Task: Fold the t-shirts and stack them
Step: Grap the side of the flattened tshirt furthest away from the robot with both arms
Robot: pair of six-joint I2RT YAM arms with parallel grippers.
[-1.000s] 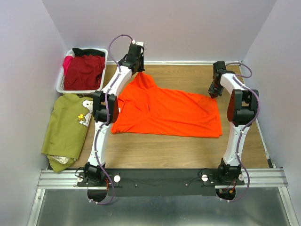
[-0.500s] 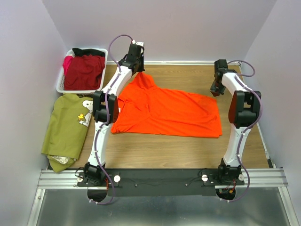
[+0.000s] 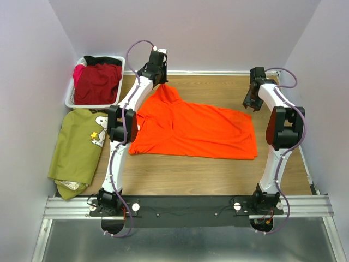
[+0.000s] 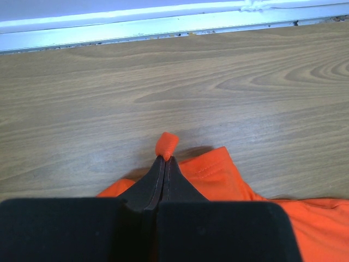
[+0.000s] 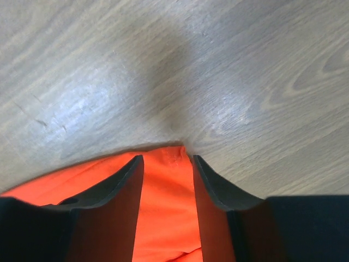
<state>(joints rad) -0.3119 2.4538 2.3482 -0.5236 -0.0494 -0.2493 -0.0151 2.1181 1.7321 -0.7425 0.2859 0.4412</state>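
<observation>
A bright orange t-shirt (image 3: 196,128) lies spread across the middle of the wooden table. At its far left corner, my left gripper (image 3: 162,83) is shut on a small fold of the orange cloth (image 4: 167,145), which pokes out past the fingertips (image 4: 165,159). My right gripper (image 3: 250,105) hovers at the shirt's far right corner. Its jaws stand apart with the orange corner (image 5: 163,207) lying loose between them, not pinched. An olive green t-shirt (image 3: 76,147) with a cartoon-dog print lies at the left edge. A dark red t-shirt (image 3: 98,82) is bunched in the basket.
A white slatted basket (image 3: 70,99) stands at the far left corner, against the wall. A white baseboard (image 4: 163,24) runs along the back edge of the table, close beyond my left gripper. Bare wood (image 3: 191,172) shows in front of the orange shirt.
My right gripper was shut at the shirt's far right corner and now stands open, shifted slightly toward the back. The left arm and the shirts have not moved.
</observation>
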